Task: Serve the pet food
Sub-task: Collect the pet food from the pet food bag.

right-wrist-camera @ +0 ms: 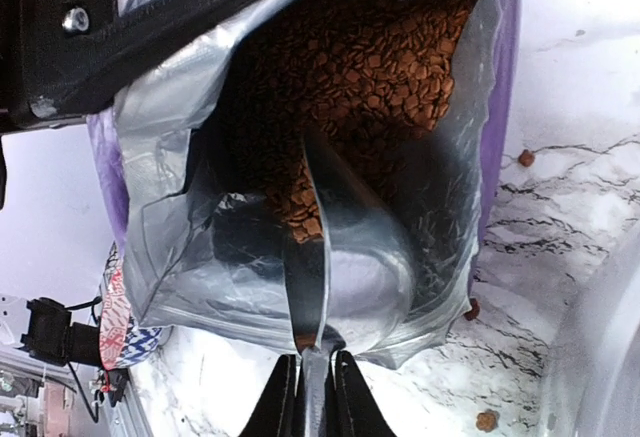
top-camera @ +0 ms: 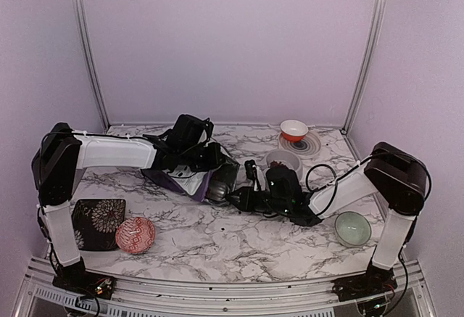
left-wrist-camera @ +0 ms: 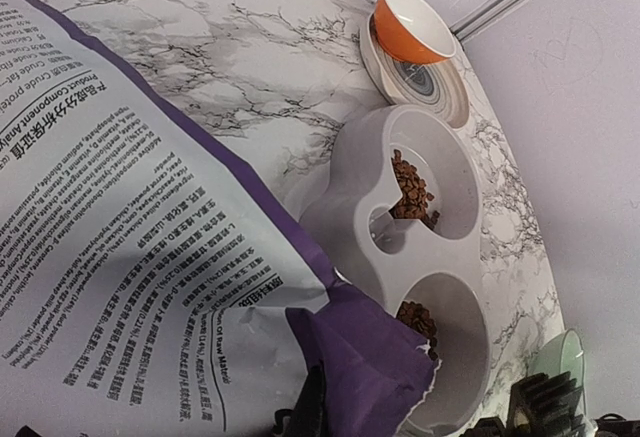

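Observation:
The purple "PUPPY FOOD" bag (top-camera: pixel 190 174) lies tilted at mid-table, its mouth toward the right arm. My left gripper (top-camera: pixel 187 156) is shut on the bag's upper corner; one finger (left-wrist-camera: pixel 310 405) shows under the purple fold (left-wrist-camera: pixel 375 367). My right gripper (right-wrist-camera: pixel 314 389) is shut on the handle of a metal scoop (right-wrist-camera: pixel 350 247), which is pushed into the open bag. Brown kibble (right-wrist-camera: pixel 370 57) fills the bag and some lies on the scoop. The grey double-bowl feeder (left-wrist-camera: pixel 455 257) holds small kibble heaps in its far bowl (left-wrist-camera: pixel 412 189) and near bowl (left-wrist-camera: pixel 417 319).
An orange bowl (top-camera: pixel 293 129) sits on a striped plate (left-wrist-camera: pixel 440 92) at the back right. A green bowl (top-camera: pixel 353 228) is at front right. A red patterned bowl (top-camera: pixel 135 235) and dark floral plate (top-camera: pixel 98 223) are at front left. Stray kibble pieces (right-wrist-camera: pixel 487 420) lie by the bag.

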You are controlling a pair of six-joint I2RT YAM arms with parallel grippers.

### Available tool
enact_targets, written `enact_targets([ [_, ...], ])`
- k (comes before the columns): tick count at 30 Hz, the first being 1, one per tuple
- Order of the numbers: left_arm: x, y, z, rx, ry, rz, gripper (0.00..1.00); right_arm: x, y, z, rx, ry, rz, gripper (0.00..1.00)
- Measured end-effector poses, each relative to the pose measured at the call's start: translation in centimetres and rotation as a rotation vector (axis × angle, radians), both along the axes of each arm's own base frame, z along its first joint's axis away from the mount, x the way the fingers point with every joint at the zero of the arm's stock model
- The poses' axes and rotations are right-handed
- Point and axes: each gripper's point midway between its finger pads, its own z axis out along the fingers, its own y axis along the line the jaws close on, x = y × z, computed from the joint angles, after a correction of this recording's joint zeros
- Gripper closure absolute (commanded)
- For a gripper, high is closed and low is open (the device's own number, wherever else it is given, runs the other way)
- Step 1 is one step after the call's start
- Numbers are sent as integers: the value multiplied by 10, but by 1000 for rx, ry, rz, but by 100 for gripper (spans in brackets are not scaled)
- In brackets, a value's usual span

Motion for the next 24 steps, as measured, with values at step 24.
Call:
enact_targets([
  [24, -2, 14, 19, 7, -5, -4, 100, 12, -27, 43, 281, 28, -2, 100],
])
